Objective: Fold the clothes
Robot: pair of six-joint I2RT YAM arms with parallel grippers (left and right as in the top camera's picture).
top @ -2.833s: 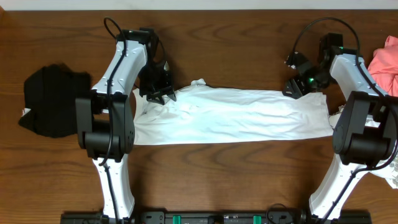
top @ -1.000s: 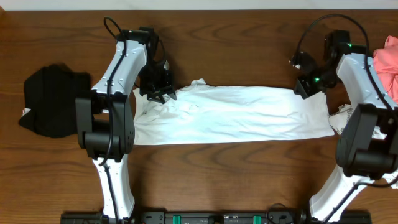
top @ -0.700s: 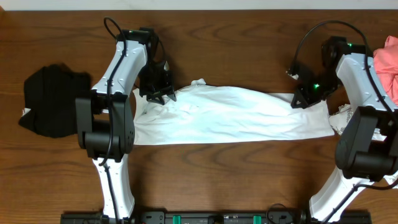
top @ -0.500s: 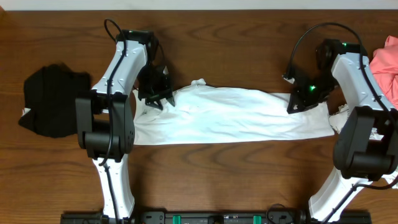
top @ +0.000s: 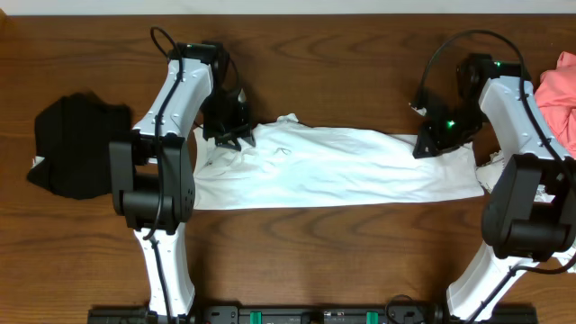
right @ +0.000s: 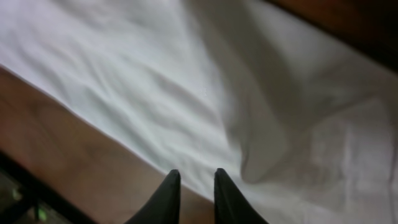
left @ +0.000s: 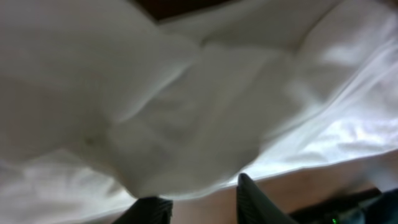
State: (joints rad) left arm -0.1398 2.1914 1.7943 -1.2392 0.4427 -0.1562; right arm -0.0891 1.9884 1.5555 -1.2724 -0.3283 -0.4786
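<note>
On the table point(top: 315, 63), the white T-shirt point(top: 333, 171) lies as one long flat band, cross-folds not yet made; left tool point(top: 236, 139) part open, right tool point(top: 424, 148) barely parted, both seemingly empty at its far edge; black garment point(top: 76, 144) and pink garment point(top: 560, 90) wait unfolded.

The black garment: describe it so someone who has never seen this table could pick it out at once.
On the wooden table, look at the left end, beyond the left arm and apart from the long white shirt spread between the arms. The black garment lies there in a crumpled heap. It is the only dark cloth; the others are white or pink.
</note>
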